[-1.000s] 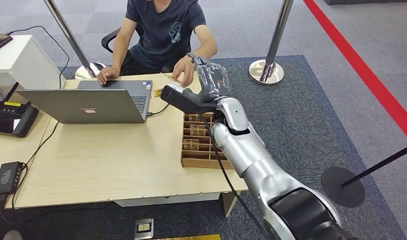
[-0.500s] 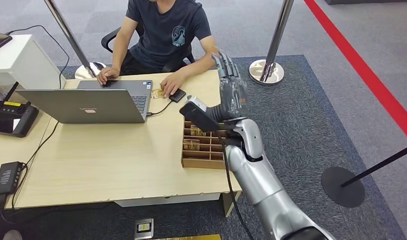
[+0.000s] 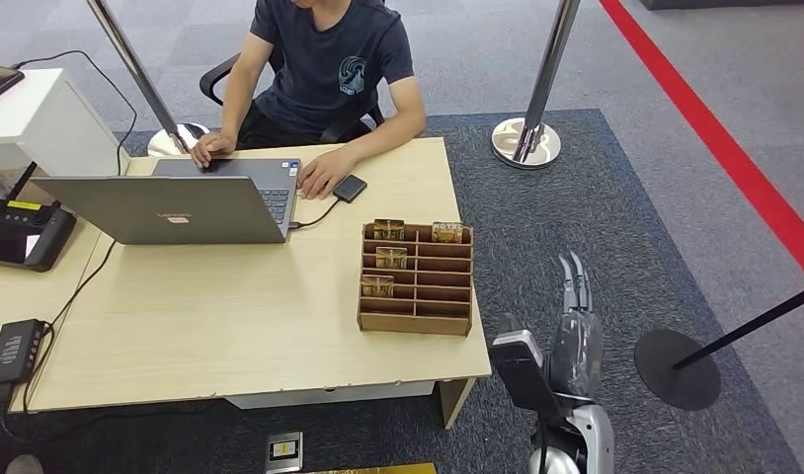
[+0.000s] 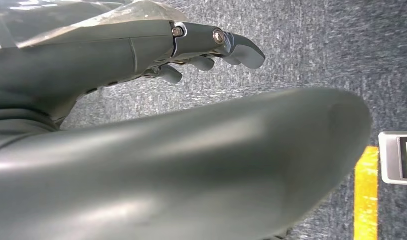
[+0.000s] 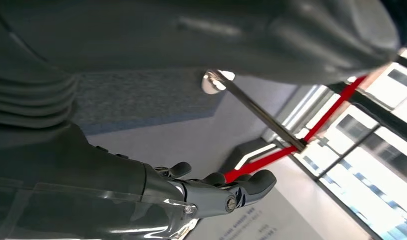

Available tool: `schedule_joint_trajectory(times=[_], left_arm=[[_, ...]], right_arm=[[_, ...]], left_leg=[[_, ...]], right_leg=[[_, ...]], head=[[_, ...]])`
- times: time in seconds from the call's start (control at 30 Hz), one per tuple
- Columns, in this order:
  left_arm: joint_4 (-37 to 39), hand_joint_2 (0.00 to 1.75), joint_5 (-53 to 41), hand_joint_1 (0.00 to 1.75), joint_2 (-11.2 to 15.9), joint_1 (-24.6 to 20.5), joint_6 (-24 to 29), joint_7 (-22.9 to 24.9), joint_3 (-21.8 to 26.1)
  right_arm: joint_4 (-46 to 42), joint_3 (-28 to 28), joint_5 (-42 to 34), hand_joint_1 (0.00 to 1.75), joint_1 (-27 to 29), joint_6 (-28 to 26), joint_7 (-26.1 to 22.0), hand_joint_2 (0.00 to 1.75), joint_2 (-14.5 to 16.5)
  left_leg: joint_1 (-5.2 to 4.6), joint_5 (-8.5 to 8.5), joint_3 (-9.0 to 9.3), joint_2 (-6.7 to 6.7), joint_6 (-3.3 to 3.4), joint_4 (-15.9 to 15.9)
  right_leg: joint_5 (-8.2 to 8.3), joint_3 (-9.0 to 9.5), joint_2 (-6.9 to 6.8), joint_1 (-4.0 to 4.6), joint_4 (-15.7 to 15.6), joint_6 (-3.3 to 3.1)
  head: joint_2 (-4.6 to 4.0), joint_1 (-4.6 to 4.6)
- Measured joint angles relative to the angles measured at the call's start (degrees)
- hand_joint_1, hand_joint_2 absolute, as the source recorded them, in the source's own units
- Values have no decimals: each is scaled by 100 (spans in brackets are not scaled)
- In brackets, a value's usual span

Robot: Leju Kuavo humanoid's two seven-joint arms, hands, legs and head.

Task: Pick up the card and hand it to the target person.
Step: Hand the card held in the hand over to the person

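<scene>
My right hand [image 3: 576,331] is beside the table's [image 3: 230,326] near right corner, fingers straight and apart, with nothing in it. The right wrist view shows the same hand [image 5: 191,192] empty. My left hand [image 4: 141,50] holds nothing and hangs over the carpet with its fingers stretched out. A wooden card rack [image 3: 415,278] on the table holds several cards [image 3: 391,257]. The person [image 3: 329,59] sits at the far side, one hand [image 3: 324,181] flat on the table beside a black reader [image 3: 350,188]. Whether a card lies under that hand I cannot tell.
An open laptop [image 3: 181,202] stands at the table's far left, with a black device [image 3: 23,232] and a cabled box [image 3: 15,351] to its left. A chrome post base [image 3: 524,138] and a black disc base [image 3: 678,367] stand on the carpet to the right.
My right arm drew back from the person's hand, swung right and sank a little, empty. The person took the card and laid that hand on the table by the laptop.
</scene>
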Motion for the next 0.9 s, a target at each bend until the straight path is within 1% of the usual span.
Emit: schedule_joint_trajectory(times=[0.1, 0.17, 0.23, 0.33, 0.37, 0.4, 0.47, 0.57, 0.63, 0.77, 0.9], left_arm=[[0, 0, -19, 0, 0, -6, 4, 63, 8], [0, 0, -32, 0, 0, -19, 12, 97, 16], [0, 0, -71, 0, 0, -29, 15, 106, 28], [0, 0, -154, 0, 2, -29, 16, 92, 42], [0, 0, -177, 0, 3, -28, 21, 82, 44], [0, 0, -197, 0, 5, -28, 33, 72, 46], [0, 0, -229, 0, 7, -29, 75, 63, 48], [0, 0, -251, 0, 7, -32, 112, 63, 50], [0, 0, -260, 0, 7, -36, 128, 67, 51], [0, 0, -308, 0, 9, -39, 191, 84, 52], [-2, 0, -466, 0, 33, -54, 129, 161, 51]], right_arm=[[53, -240, -119, 0, 243, 302, 217, 0, 105], [469, -505, -370, 0, 240, 440, 239, 0, 164], [1396, -911, -753, 0, 51, 562, 80, 0, 181], [3258, -1681, -1521, 0, -399, 818, -391, 0, 138], [3825, -1919, -1699, 0, -528, 932, -428, 0, 116], [4338, -2134, -1821, 0, -636, 1089, -347, 0, 94], [5195, -2489, -1963, 0, -775, 1405, 13, 0, 58], [6116, -2858, -2019, 0, -868, 1627, 363, 0, 32], [6513, -3001, -2024, 0, -936, 1749, 575, 0, 19], [7057, -3205, -2066, 0, -1029, 2221, 1283, 0, 3], [7328, -3315, -2115, 0, -1073, 2535, 1627, 0, 42]], left_leg=[[0, 1, 1, 1, -1, 0], [1, 2, 4, 1, -1, -1], [0, 2, 7, 0, 0, 0], [-4, 3, 8, -3, 4, 1], [-5, 3, 7, -4, 5, 2], [-6, 3, 7, -4, 5, 3], [-6, 2, 6, -5, 6, 3], [-3, 0, 2, -2, 3, 1], [0, 0, 3, -1, 2, 1], [3, 0, 4, -1, 2, 0], [2, 1, 6, 0, 1, 0]], right_leg=[[0, 2, 0, 0, 1, 0], [1, 6, 0, 1, 1, -1], [2, 12, 0, 2, 0, 1], [3, 15, 0, -2, -1, 4], [3, 15, 0, -4, -2, 4], [3, 14, 0, -4, -2, 4], [3, 12, 0, -4, -2, 5], [0, 7, 0, -6, 0, 2], [-1, 6, 0, -6, 0, -1], [-1, 7, 0, -4, 1, -1], [-1, 8, 0, -1, 3, -2]], head=[[0, -1], [0, -1], [0, -1], [0, 1], [0, 1], [0, 0], [0, -1], [0, -2], [0, -1], [0, -1], [0, -1]])
